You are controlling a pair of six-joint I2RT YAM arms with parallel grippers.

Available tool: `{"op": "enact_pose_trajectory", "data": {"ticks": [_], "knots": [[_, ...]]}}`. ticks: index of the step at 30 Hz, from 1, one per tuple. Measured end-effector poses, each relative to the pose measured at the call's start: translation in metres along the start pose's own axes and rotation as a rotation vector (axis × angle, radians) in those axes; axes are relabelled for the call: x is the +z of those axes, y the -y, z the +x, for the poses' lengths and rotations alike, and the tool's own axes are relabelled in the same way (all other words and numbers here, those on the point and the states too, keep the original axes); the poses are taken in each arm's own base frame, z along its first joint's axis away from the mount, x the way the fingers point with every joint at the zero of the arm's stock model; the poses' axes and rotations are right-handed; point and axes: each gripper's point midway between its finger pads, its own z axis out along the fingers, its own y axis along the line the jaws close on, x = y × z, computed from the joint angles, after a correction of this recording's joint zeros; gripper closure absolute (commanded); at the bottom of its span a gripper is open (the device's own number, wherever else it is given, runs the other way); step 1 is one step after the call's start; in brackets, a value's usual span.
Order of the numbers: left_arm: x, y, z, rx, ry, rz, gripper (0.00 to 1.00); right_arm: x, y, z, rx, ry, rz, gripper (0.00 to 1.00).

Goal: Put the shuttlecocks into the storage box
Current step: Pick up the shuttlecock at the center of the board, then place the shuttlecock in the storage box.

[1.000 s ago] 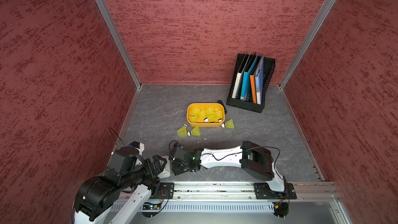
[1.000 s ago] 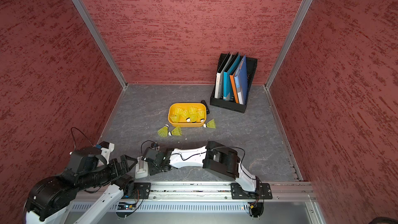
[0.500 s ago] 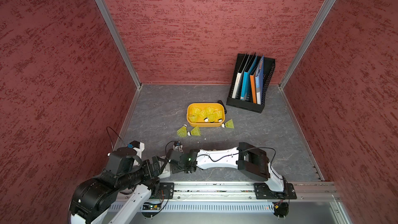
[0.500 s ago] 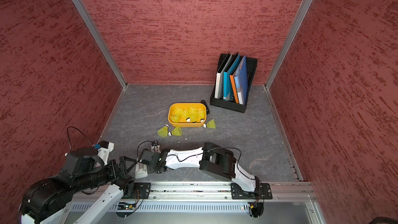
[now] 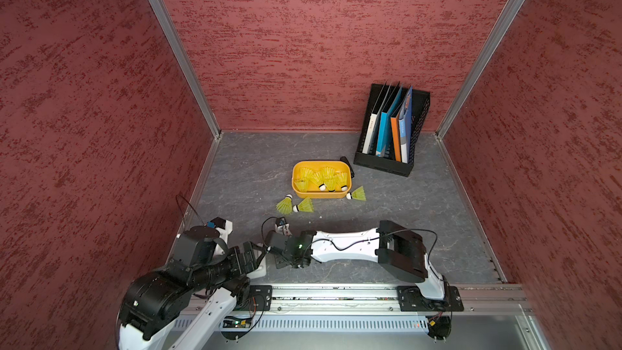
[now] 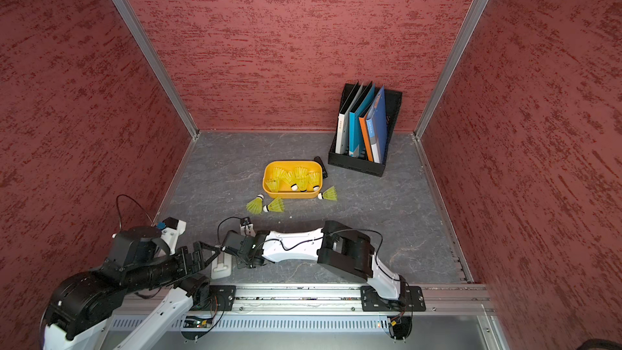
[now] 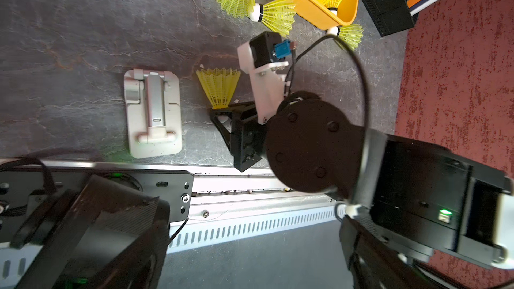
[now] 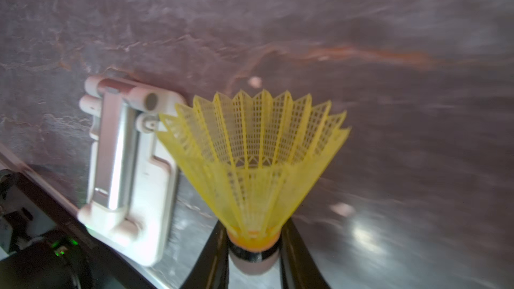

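Right claw pinches one shuttlecock by its white tip, skirt clear, likely to avoid crushing it, for carrying to the storage box. Left claw gapes, empty.

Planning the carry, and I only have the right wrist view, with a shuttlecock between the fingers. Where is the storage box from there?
Observer: The storage box sits ahead of the right gripper and slightly to the robot's right.
Operator: How many lie outside it?
Observer: Three shuttlecocks: two by its near left corner, one by its near right corner.
Operator: Anything close by?
Observer: The left gripper stands wide open right beside the right gripper.
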Motion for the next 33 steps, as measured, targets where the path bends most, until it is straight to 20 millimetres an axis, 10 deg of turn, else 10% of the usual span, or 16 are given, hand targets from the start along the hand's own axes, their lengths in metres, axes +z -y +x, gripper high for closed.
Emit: {"op": "enact_pose_trajectory", "data": {"ticks": [12, 33], "knots": [[0.058, 0.037, -0.019, -0.050, -0.064, 0.173, 0.00, -0.097, 0.064, -0.097, 0.085, 0.165, -0.003, 0.71], [0.129, 0.068, -0.112, -0.014, 0.059, 0.333, 0.00, -0.103, 0.136, -0.190, 0.125, 0.220, 0.070, 0.71]]}}
